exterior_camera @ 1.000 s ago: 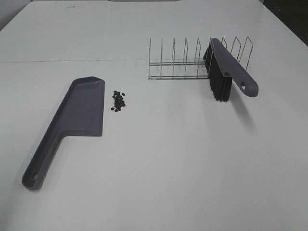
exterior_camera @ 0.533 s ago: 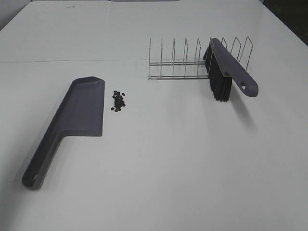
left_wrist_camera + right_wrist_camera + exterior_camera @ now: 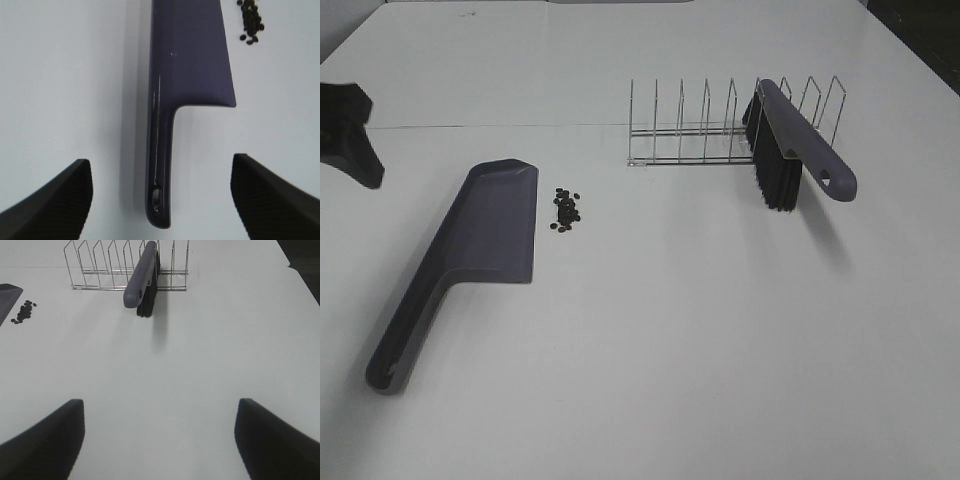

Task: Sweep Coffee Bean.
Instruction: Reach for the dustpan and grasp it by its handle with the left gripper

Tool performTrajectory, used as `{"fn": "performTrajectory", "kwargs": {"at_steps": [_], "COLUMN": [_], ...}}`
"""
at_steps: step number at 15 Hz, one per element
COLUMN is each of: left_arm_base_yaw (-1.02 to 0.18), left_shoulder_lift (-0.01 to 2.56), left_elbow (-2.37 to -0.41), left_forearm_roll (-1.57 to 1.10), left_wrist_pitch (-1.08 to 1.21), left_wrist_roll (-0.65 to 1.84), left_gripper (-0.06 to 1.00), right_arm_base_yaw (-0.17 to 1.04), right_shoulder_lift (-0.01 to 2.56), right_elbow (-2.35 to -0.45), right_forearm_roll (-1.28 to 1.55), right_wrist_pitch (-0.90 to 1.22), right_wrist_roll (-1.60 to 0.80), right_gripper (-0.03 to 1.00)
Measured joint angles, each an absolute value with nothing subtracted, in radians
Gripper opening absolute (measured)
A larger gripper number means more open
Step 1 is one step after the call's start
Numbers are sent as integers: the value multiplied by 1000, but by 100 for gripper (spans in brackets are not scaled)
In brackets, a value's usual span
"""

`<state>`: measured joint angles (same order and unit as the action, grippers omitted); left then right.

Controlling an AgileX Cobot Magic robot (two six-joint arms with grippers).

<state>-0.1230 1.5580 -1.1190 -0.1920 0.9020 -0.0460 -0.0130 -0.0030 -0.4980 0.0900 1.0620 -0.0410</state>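
The coffee beans [image 3: 565, 210] lie in a small dark cluster on the white table, just right of the purple-grey dustpan [image 3: 485, 235]. The wrist view of my left gripper [image 3: 161, 164] shows it open above the dustpan's handle [image 3: 160, 170], its fingers [image 3: 55, 200] wide apart and clear of the handle. A black part of the left arm [image 3: 348, 135] shows at the exterior view's left edge. The brush [image 3: 798, 148] stands in the wire rack [image 3: 700, 135] at the back right. My right gripper [image 3: 160, 404] is open and empty over bare table, well short of the brush [image 3: 142, 275].
The wire rack [image 3: 100, 270] has several upright dividers, and the brush's bristles hang down beside its right end. The beans [image 3: 24, 312] and a corner of the dustpan [image 3: 7, 287] also appear in the right wrist view.
A black part of the left arm has come into the exterior view at the left edge. Dustpan, beans and brush have not moved.
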Motion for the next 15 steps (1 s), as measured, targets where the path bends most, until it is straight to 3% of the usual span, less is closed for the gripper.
{"fn": "performTrajectory", "kwargs": {"at_steps": [5, 15], "left_arm_base_yaw": [-173, -183], "left_shoulder_lift": [1810, 1970], "left_elbow": [-1120, -1121], "left_forearm_roll": [-192, -191], "left_wrist_pitch": [899, 793], "left_wrist_roll": [-45, -13], "left_gripper": [74, 74], "right_arm_base_yaw": [-13, -13], "right_shoulder_lift": [-3, -3], "right_elbow": [-498, -498], "right_forearm_roll": [90, 90], "right_wrist_pitch": [1062, 1062], "right_wrist_roll": [-41, -41], "right_gripper": [72, 72]}}
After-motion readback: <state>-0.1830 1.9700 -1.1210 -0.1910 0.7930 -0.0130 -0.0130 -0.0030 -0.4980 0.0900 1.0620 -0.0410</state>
